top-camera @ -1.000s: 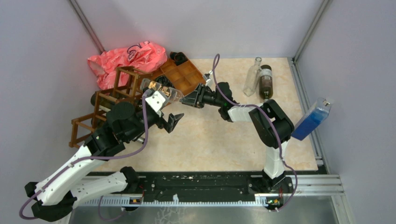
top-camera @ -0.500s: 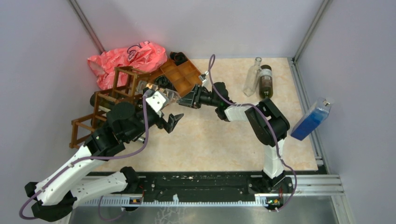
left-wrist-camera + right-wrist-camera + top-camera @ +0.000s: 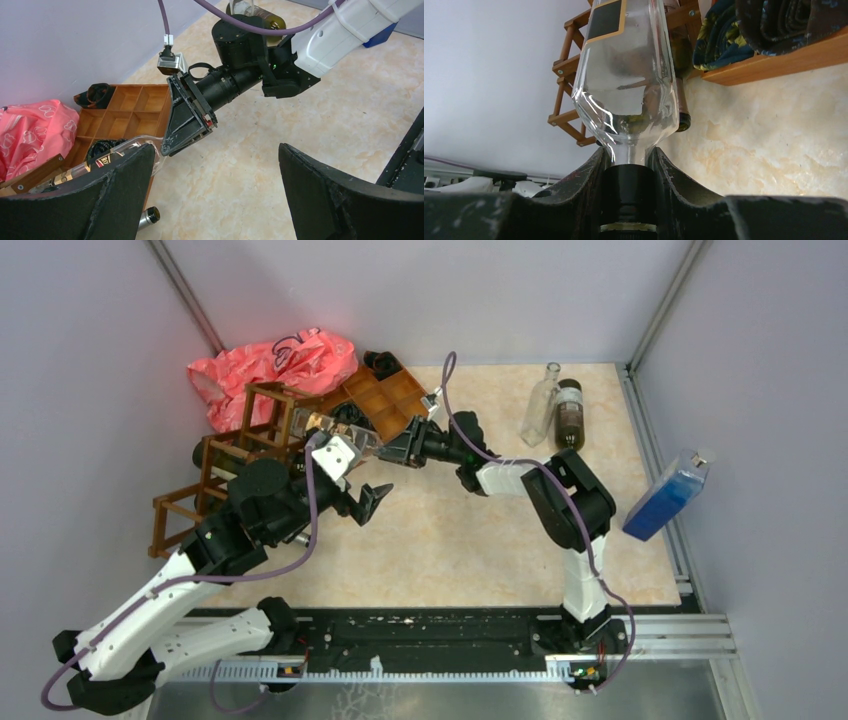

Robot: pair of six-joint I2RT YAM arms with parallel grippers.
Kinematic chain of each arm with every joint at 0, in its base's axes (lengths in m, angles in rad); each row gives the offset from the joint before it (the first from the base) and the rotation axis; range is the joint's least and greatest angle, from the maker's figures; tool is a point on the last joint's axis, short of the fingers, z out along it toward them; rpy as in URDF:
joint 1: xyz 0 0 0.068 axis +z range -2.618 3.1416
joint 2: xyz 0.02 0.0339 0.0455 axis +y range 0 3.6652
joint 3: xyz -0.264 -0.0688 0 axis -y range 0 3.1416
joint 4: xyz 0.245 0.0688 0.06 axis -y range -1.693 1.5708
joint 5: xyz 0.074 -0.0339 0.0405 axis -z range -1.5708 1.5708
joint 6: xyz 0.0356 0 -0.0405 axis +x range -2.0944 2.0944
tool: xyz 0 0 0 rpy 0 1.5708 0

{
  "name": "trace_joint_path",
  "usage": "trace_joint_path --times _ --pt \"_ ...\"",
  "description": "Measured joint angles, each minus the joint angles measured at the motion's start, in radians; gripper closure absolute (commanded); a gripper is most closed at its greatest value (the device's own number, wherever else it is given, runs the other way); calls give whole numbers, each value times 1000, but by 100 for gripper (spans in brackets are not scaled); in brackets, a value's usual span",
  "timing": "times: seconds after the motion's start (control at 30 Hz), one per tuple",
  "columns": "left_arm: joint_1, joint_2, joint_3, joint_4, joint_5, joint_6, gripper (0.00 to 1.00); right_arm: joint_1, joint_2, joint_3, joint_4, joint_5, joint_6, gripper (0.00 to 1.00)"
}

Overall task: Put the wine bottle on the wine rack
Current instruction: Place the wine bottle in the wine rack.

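Observation:
The wine bottle (image 3: 340,430) is clear glass with a black and gold label, lying near horizontal with its base toward the wine rack (image 3: 235,450). My right gripper (image 3: 395,448) is shut on its black-capped neck. In the right wrist view the bottle (image 3: 626,75) points at the dark wooden rack (image 3: 569,65) from between the right gripper's (image 3: 630,155) fingers. The bottle's middle is partly hidden behind my left arm. My left gripper (image 3: 365,502) hangs open just in front of the rack. Its wrist view shows the left gripper (image 3: 215,150) holding nothing, with the bottle (image 3: 120,152) beside its left finger.
An orange-brown compartment tray (image 3: 395,400) sits behind the bottle, with a pink plastic bag (image 3: 270,365) at the back left. A clear bottle (image 3: 541,405) and a brown bottle (image 3: 569,415) lie back right. A blue container (image 3: 665,495) leans on the right wall. A dark bottle (image 3: 205,452) lies in the rack.
My right arm has moved left, carrying the wine bottle closer to the rack. The left arm and its open gripper have stayed put.

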Motion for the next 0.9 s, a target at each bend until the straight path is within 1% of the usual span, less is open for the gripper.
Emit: trace_joint_path --times 0.23,0.5,0.7,0.9 --pt "0 0 0 0 0 0 1 3 27 51 -16 3 -20 100" --pt "0 0 0 0 2 0 1 22 111 141 -32 13 -34 100" --pt "0 1 1 0 3 1 1 32 170 244 -81 12 -57 100" --pt "0 3 6 1 8 4 1 44 235 353 -93 12 -64 100"
